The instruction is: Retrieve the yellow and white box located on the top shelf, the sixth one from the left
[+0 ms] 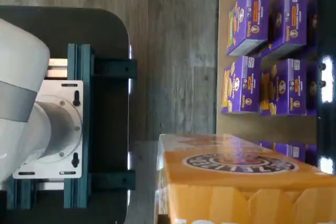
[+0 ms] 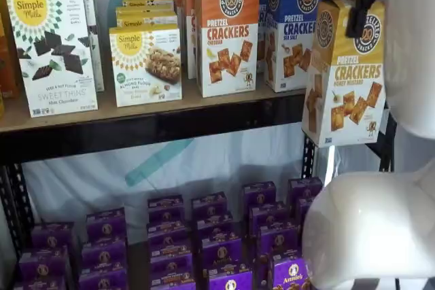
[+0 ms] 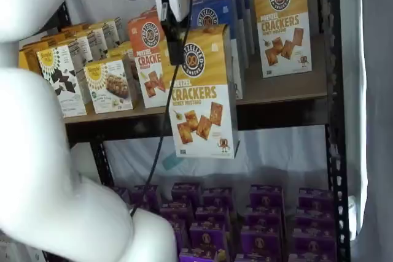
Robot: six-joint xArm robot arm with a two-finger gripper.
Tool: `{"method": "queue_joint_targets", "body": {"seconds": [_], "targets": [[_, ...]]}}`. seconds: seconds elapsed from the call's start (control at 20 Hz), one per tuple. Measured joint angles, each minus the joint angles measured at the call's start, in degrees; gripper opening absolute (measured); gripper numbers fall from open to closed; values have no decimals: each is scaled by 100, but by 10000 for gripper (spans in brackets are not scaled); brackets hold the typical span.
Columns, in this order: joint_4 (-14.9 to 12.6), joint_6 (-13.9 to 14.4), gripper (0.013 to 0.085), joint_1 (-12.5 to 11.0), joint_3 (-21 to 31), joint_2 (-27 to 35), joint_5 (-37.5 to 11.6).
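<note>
Gripper clenched on the top of the yellow and white box, which hangs clear in front of the top shelf, off its front edge.

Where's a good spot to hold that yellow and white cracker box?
Near its top, as now: the gripper pinches the yellow and white box at its upper left corner, so it hangs clear in front of the top shelf. The tall, thin carton suits fingers closing across its narrow depth.
</note>
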Motion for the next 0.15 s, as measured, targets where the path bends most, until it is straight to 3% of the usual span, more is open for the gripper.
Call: {"method": "queue_joint_targets", "body": {"seconds": [0.15], "targets": [[22, 120, 610, 109, 94, -65, -30]]}}
